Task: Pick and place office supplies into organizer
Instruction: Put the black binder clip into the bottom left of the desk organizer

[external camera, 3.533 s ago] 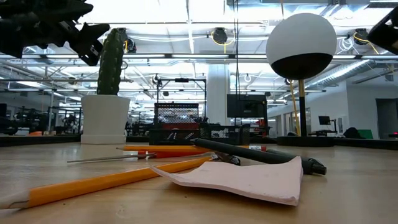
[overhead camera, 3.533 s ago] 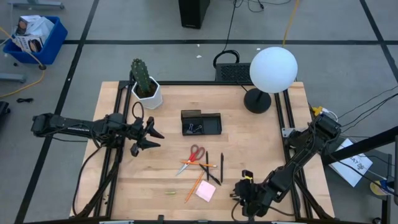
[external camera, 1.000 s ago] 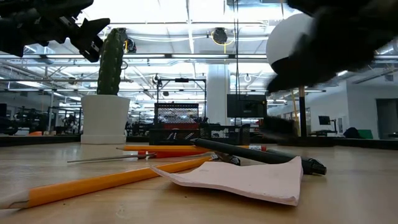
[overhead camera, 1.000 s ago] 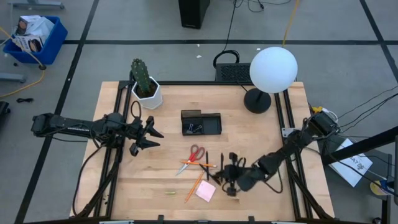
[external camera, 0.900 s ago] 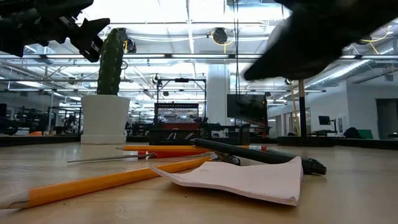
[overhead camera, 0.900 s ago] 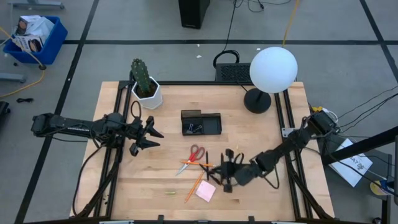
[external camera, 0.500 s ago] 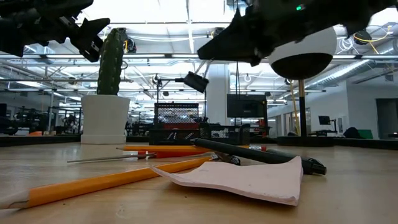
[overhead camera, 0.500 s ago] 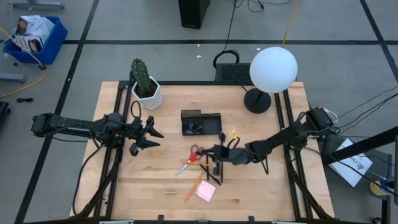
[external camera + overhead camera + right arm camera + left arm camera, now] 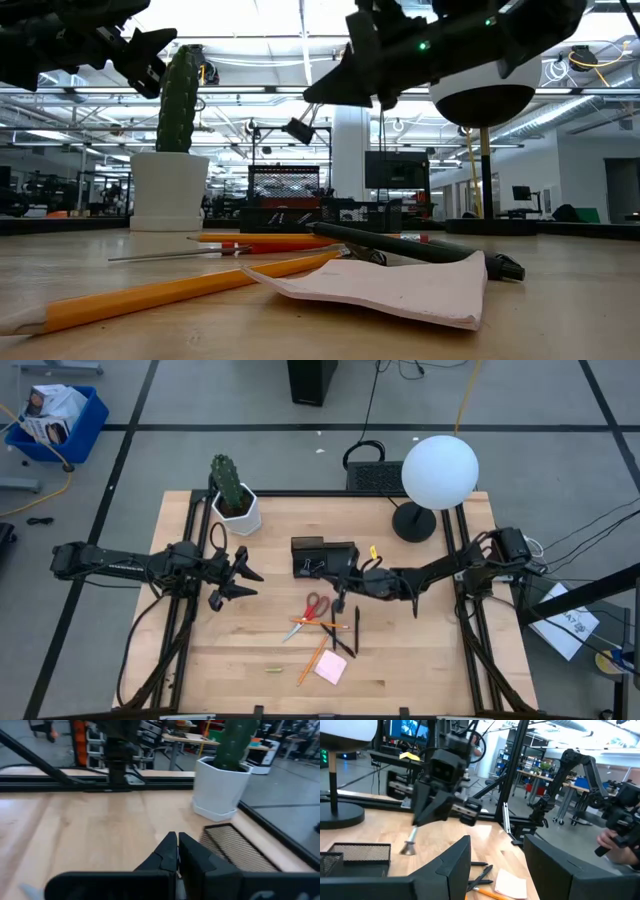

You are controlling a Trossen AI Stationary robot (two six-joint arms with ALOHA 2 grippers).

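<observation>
Black two-finger right gripper [image 9: 337, 582], fingers pinched on a tiny black binder clip [image 9: 297, 130], has swung from the table's near edge to beside the low black mesh organizer tray [image 9: 340, 563], while the left gripper [image 9: 246, 582] stays spread near the table's left side.

Probably a robotics lab: workbenches [image 9: 540, 772], another robot arm [image 9: 580, 765].
</observation>
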